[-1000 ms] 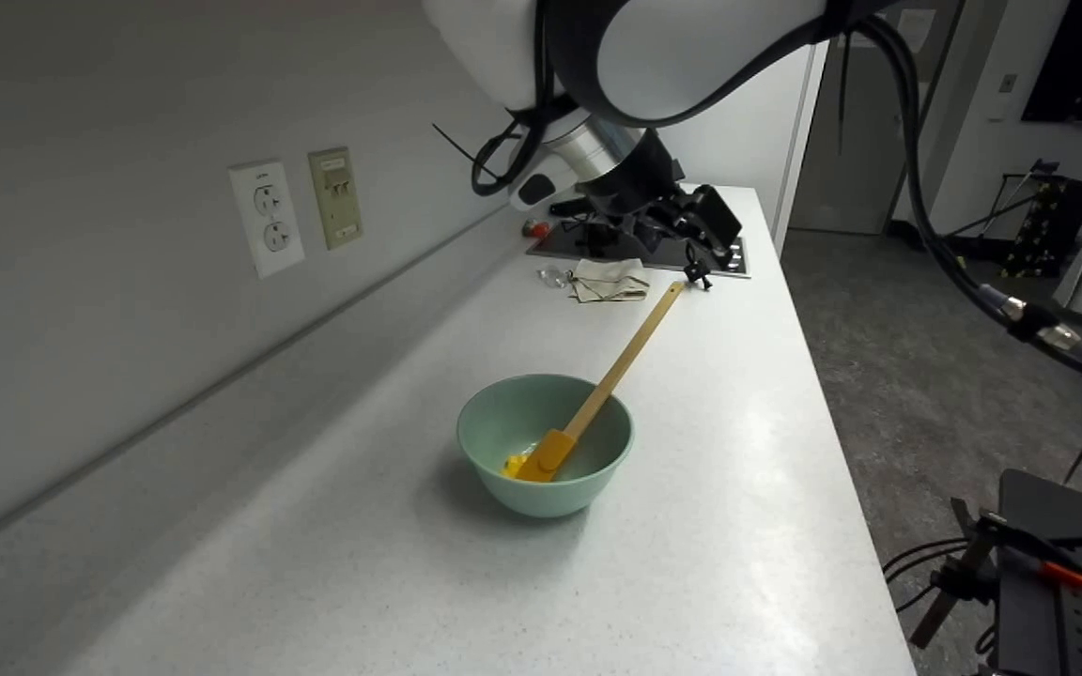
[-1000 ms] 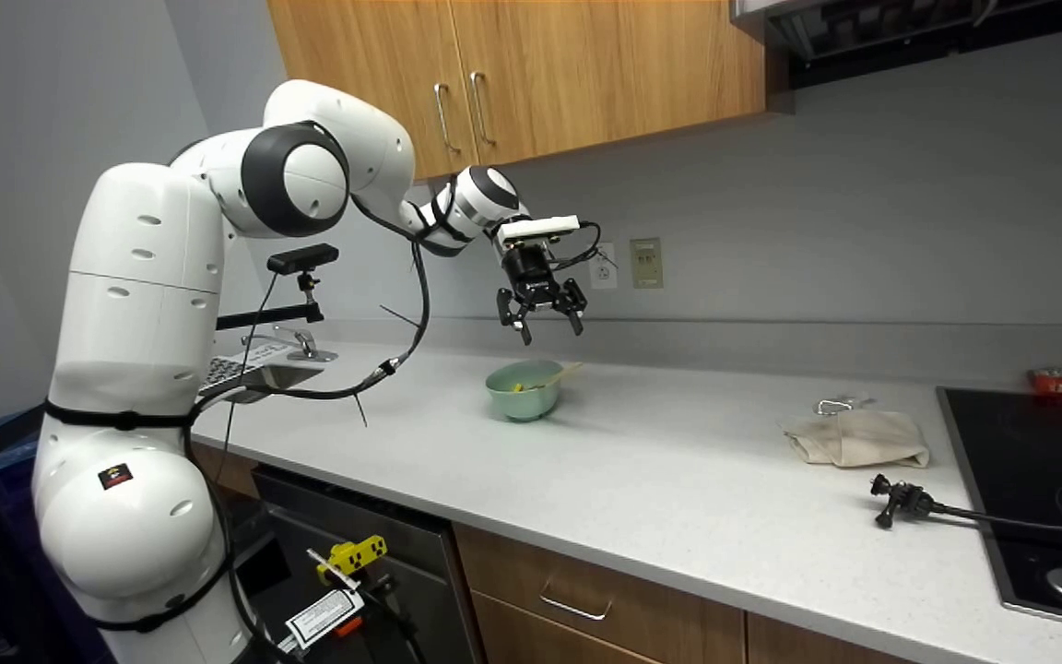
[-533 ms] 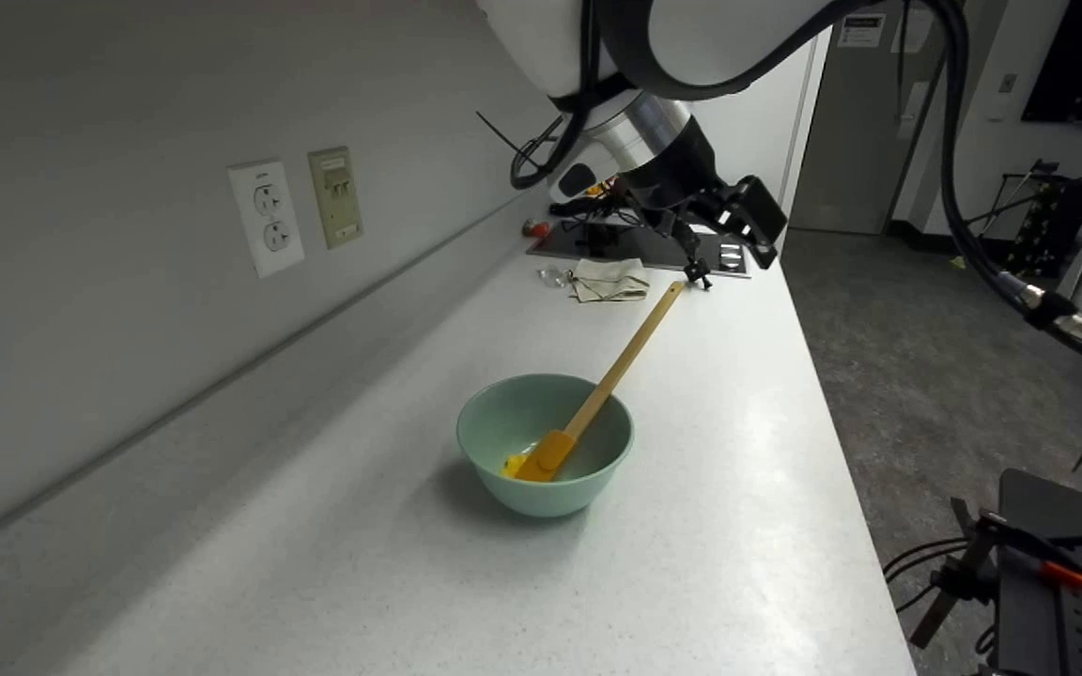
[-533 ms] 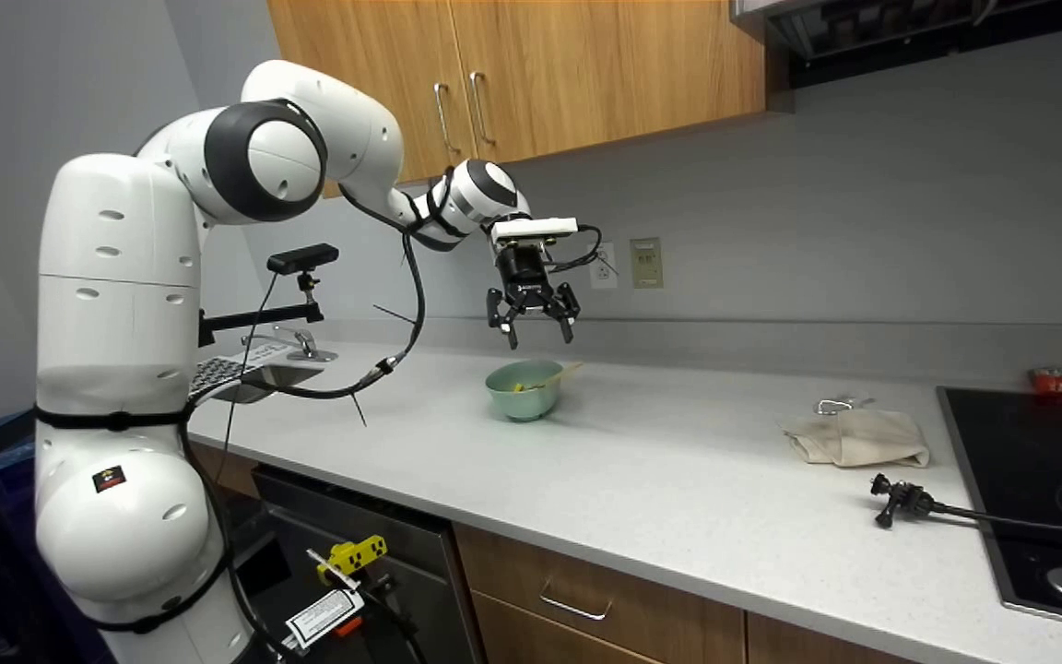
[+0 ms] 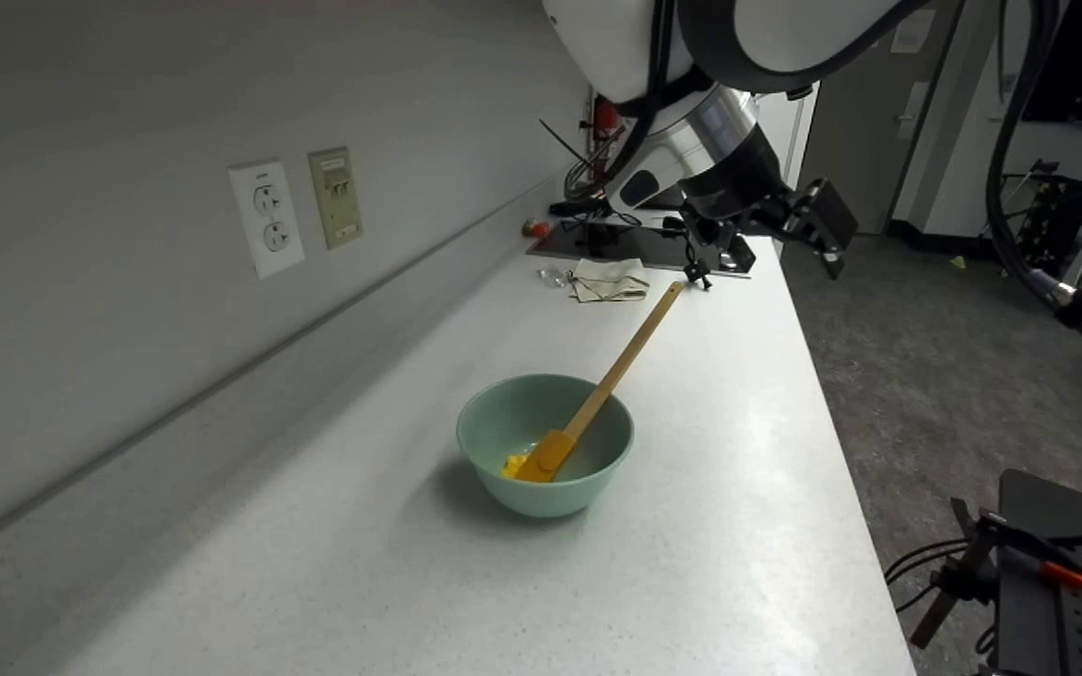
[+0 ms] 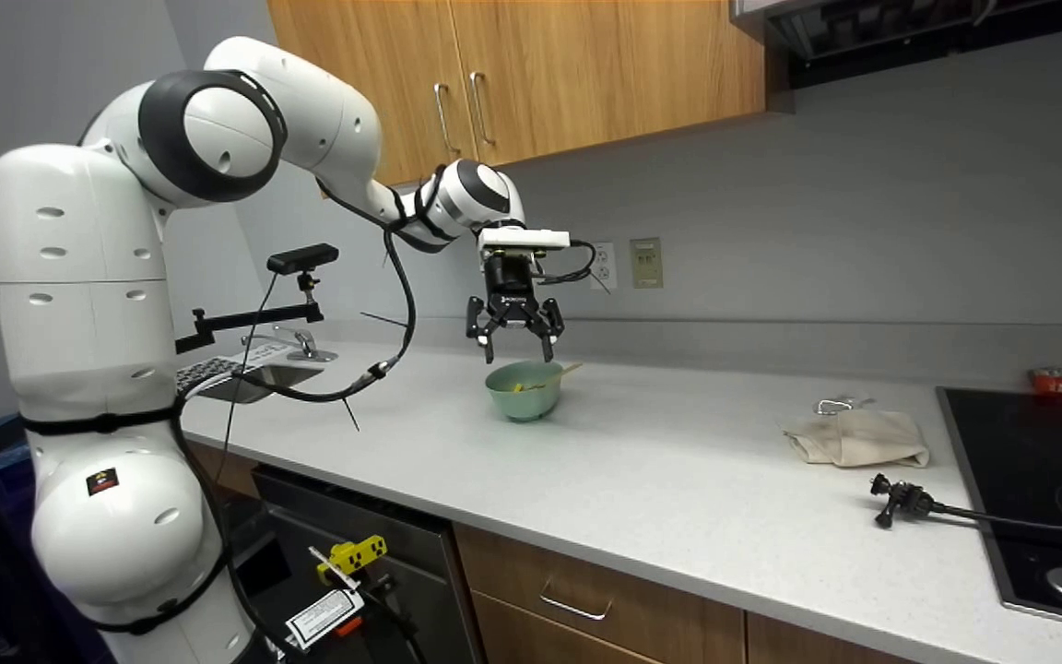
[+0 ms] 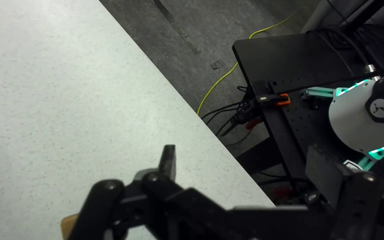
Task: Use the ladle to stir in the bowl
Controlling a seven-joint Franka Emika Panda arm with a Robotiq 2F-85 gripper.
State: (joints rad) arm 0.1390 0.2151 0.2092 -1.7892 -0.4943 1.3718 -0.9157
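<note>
Gripper (image 6: 518, 356) is hanging wide open & empty nr ctr in an exterior view, w/ spatula (image 5: 606, 384) leaning in bowl (image 5: 548, 499) below ctr in both exterior views.

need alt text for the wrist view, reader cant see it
An open robot gripper holding nothing spans the bottom, with a pale countertop at left. What looks like the end of the spatula's tan handle shows at lower left. Beyond the countertop's diagonal edge are grey floor, a black table and part of the white robot.
</note>
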